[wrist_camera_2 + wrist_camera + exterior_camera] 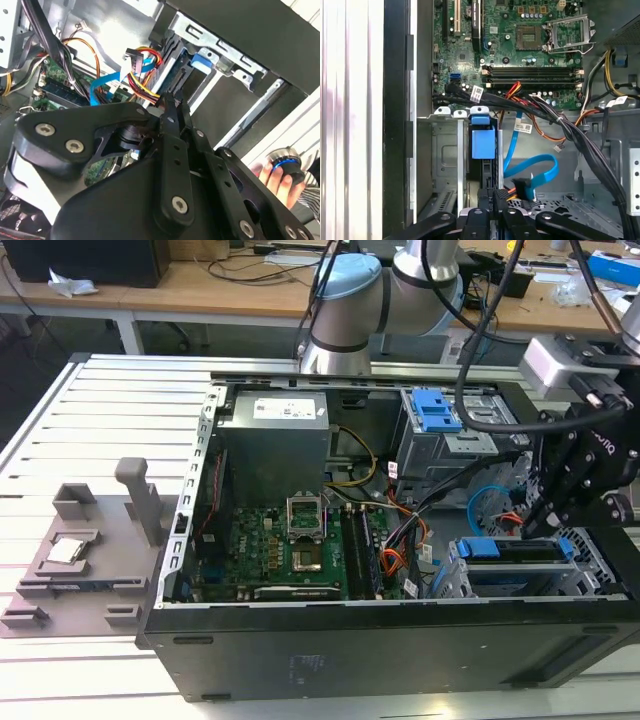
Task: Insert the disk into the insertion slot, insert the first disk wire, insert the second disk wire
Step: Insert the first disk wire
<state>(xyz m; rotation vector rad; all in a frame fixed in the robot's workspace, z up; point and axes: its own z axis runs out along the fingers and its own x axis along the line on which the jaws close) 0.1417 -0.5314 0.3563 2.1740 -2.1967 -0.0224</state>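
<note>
The disk (515, 550), silver in a bright blue carrier, sits inside the insertion slot (450, 582), a perforated metal cage at the case's front corner on the exterior view's right. In the first wrist view the disk's blue bracket (483, 142) stands edge-on in the cage (445, 150). My gripper (540, 525) hangs just above the disk's rear end. Its fingers (476, 220) are shut beside a loose black wire connector (490, 199). In the second wrist view the gripper (172, 102) points toward the red-yellow wires. A loose blue flat cable (532, 167) lies beside it.
Thick black cable bundles (560, 125) and red-yellow wires (145, 80) cross close to the cage. The motherboard (290, 550), power supply (275, 435) and a taller cage with blue tabs (435, 415) fill the case. A person's hand (280, 175) rests on a knob outside. A grey fixture (90, 550) lies on the exterior view's left.
</note>
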